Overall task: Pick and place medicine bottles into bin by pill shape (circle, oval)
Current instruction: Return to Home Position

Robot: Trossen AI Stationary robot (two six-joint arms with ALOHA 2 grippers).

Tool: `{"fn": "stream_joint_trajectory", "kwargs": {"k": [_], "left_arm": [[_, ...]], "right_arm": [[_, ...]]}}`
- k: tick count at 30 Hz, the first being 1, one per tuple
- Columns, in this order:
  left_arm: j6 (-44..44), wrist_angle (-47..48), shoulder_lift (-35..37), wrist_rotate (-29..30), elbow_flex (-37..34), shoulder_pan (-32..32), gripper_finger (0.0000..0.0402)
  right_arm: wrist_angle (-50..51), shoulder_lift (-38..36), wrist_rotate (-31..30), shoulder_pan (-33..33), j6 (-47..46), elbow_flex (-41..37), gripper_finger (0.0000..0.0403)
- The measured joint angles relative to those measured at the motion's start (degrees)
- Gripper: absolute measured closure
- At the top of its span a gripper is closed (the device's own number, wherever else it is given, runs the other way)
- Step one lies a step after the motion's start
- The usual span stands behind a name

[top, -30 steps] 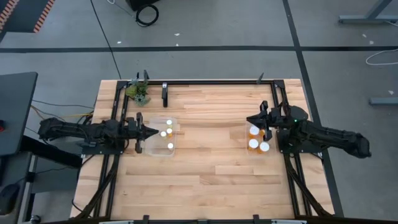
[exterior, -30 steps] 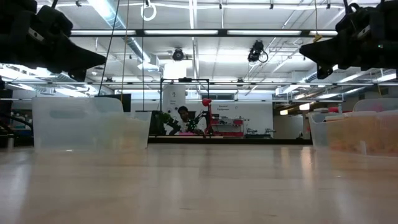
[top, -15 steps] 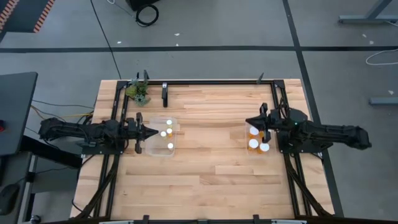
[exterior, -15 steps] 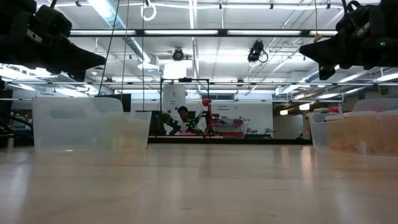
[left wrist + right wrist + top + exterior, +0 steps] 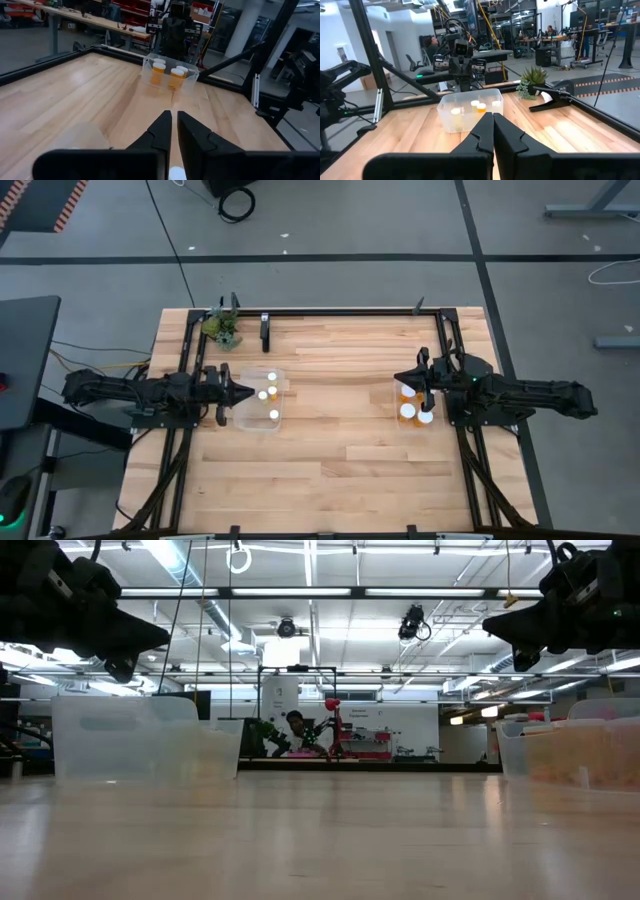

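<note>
A clear bin (image 5: 258, 400) at the table's left holds four white-capped bottles (image 5: 270, 393). It also shows in the right wrist view (image 5: 470, 112). A clear bin (image 5: 414, 402) at the right holds several amber bottles with white caps (image 5: 408, 411). It also shows in the left wrist view (image 5: 170, 75). My left gripper (image 5: 248, 391) hangs shut and empty above the left bin's left edge. My right gripper (image 5: 399, 377) hangs shut and empty above the right bin's far left corner. No bottle lies loose on the table.
A small green plant (image 5: 222, 328) and a black clamp (image 5: 265, 330) sit at the far left of the table. A black frame (image 5: 340, 311) runs along the far edge and both sides. Bare wood lies between the two bins (image 5: 335, 410).
My right arm has barely moved, and its gripper has stayed above the right bin. The bottles and bins have not moved.
</note>
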State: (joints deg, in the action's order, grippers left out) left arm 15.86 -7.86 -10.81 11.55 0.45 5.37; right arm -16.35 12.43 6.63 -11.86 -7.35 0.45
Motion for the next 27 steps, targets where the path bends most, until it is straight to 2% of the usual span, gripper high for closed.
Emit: {"fn": "stream_joint_trajectory", "kwargs": {"k": [9, 20, 27], "left_arm": [[0.0, 0.0, -0.02, 0.0, 0.0, 0.0, 0.0378], [0.02, 0.0, -0.02, 0.02, -0.02, 0.0, 0.0366], [0.02, -0.02, -0.02, 0.02, -0.02, 0.0, 0.0376]], "right_arm": [[-0.01, 0.0, 0.0, 0.0, -0.09, 0.0, 0.0393], [-0.06, 0.0, 0.0, 0.0, -0.11, 0.0, 0.0393], [-0.06, 0.0, 0.0, 0.0, -0.11, 0.0, 0.0393]]}}
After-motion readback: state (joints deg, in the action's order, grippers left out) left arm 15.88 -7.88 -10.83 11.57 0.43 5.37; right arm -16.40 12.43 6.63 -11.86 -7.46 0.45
